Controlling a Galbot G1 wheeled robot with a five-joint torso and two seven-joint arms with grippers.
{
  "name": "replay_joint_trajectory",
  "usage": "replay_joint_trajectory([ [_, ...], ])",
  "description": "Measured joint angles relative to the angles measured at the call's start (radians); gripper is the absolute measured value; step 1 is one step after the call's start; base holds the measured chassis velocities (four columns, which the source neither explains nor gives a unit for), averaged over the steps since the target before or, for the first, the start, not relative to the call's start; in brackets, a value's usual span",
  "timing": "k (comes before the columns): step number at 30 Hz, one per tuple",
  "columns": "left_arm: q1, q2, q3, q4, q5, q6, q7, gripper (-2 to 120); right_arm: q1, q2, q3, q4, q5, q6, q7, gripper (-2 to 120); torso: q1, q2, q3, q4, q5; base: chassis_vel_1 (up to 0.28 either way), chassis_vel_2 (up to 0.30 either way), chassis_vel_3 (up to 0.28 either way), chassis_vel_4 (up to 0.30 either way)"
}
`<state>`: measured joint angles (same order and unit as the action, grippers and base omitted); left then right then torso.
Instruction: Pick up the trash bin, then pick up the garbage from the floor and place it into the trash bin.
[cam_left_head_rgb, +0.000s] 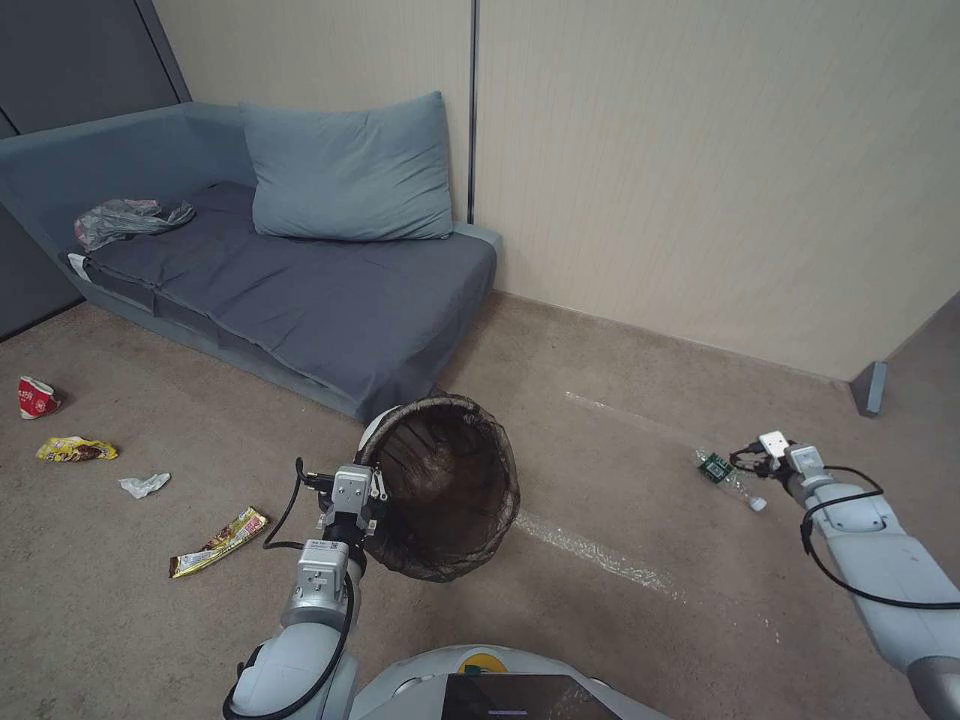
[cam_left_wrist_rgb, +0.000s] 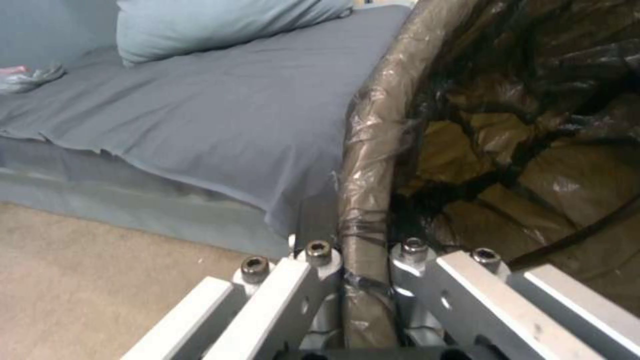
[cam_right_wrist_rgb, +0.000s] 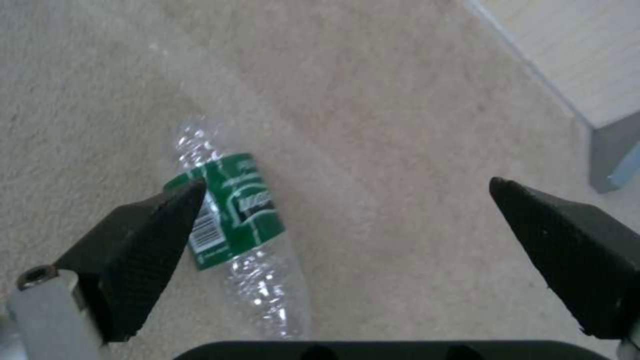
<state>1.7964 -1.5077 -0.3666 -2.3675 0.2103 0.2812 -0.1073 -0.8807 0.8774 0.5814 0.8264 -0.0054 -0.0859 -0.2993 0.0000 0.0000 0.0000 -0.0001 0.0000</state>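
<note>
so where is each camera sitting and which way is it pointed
Head view: on the robot's head, looking forward and down at the carpet and sofa; both arms show, the left hand gripping the trash bin, the right hand by the bottle.
Left wrist view: on the left wrist, facing the bin's bagged rim clamped between its fingers, sofa behind.
Right wrist view: on the right wrist, looking down at the green-labelled bottle between open fingers.
Shared: head and left wrist views both show bin and sofa.

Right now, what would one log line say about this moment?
left gripper: shut on trash bin rim, lifted | right gripper: open above bottle | bottle: on floor
</note>
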Motion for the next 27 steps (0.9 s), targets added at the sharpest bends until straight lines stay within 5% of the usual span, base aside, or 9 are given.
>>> replay_joint_trajectory([
  [27, 0.076, -0.024, 0.010, -0.001, 0.082, -0.045, -0.002, 0, 0.181, 0.066, -0.014, -0.276, -0.036, 0.057, -0.031, 100, 0.000, 0.000, 0.000, 0.0001, -0.0001, 0.000, 0.000, 0.000, 0.000],
])
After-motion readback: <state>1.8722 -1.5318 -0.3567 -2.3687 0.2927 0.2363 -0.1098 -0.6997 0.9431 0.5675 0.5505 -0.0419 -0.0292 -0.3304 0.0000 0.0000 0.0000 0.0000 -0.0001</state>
